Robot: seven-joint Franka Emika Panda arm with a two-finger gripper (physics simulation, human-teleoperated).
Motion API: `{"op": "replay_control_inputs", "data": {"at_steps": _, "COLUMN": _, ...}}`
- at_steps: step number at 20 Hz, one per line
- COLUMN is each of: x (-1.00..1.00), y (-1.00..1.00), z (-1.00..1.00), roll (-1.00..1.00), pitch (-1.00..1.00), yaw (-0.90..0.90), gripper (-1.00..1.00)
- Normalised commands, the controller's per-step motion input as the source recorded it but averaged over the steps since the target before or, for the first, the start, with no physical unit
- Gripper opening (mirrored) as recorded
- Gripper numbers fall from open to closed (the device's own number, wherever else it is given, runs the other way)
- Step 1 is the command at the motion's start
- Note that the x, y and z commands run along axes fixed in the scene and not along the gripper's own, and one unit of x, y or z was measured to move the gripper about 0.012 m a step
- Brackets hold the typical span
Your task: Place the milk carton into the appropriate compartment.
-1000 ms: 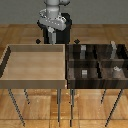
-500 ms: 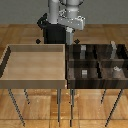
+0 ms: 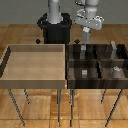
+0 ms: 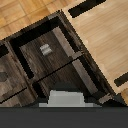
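Note:
The milk carton (image 3: 83, 50) is a small pale grey-white box hanging under my gripper (image 3: 85, 40), which is shut on it. It hovers over the back compartment of the dark divided bin (image 3: 97, 83), on the side nearest the light bin. In the wrist view the milk carton (image 4: 65, 97) shows as a pale block at the frame's edge, with the dark compartments (image 4: 50, 60) beneath it. The fingertips themselves are hard to make out.
A large light wooden bin (image 3: 35, 81) stands at the exterior view's left of the dark bin. Small grey blocks (image 3: 84, 73) (image 3: 116, 70) (image 3: 114, 46) sit among the dark dividers, and one grey block (image 4: 45, 48) shows in the wrist view. The black robot base (image 3: 54, 27) stands behind the bins.
The arm has swung from behind the light bin toward the exterior view's right at about the same height, carrying the carton over the dark bin's back compartment.

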Motion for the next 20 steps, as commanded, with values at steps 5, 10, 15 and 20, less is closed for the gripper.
{"op": "replay_control_inputs", "data": {"at_steps": 5, "x": -0.6, "y": 0.0, "z": -0.2, "roll": 0.0, "pitch": 0.0, "yaw": 0.0, "gripper": -1.0}}
{"op": "replay_control_inputs", "data": {"at_steps": 10, "x": 0.0, "y": 0.0, "z": -1.0, "roll": 0.0, "pitch": 0.0, "yaw": 0.0, "gripper": -1.0}}
{"op": "replay_control_inputs", "data": {"at_steps": 15, "x": 0.0, "y": 0.0, "z": -0.2, "roll": 0.0, "pitch": 0.0, "yaw": 0.0, "gripper": -1.0}}
{"op": "replay_control_inputs", "data": {"at_steps": 20, "x": 0.0, "y": 0.0, "z": -0.8, "roll": 0.0, "pitch": 0.0, "yaw": 0.0, "gripper": -1.0}}
